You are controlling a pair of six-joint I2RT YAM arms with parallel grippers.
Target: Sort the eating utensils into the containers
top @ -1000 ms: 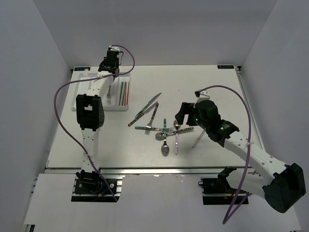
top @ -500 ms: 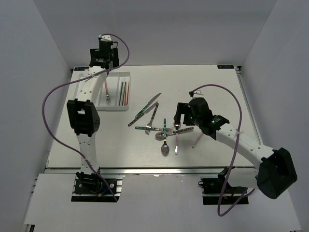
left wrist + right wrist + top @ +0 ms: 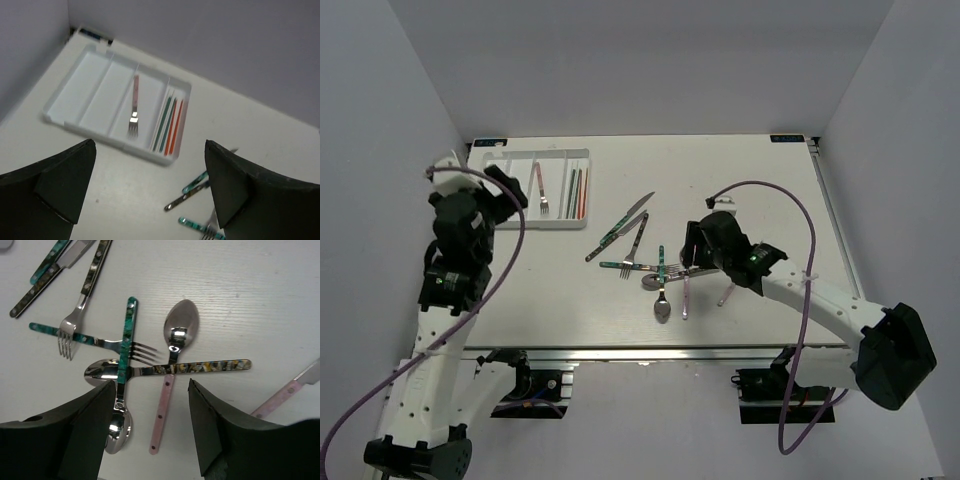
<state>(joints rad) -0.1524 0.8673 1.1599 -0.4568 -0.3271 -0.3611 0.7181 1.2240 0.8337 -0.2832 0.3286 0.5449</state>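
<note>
The white cutlery tray (image 3: 560,153) lies at the far left; it also shows in the left wrist view (image 3: 95,87). It holds a pink-handled fork (image 3: 134,102) and several teal and red-orange chopsticks (image 3: 169,125). My left gripper (image 3: 503,195) is open and empty, raised near the tray's near-left side. A pile of utensils (image 3: 655,262) lies mid-table. My right gripper (image 3: 150,435) is open and empty, hovering over the handle of a pink spoon (image 3: 167,395). That spoon crosses a dark patterned spoon (image 3: 200,367), beside a teal spoon (image 3: 125,347) and a teal fork (image 3: 85,337).
A teal knife (image 3: 625,220) and a dark-handled fork (image 3: 638,238) lie between the tray and the pile. A pink-handled knife (image 3: 290,390) lies right of the pile. White walls enclose the table on the left, back and right.
My left arm has swung back from the tray's far edge to its near-left side, leaving the pink fork in the tray. My right gripper has shifted slightly over the pile.
</note>
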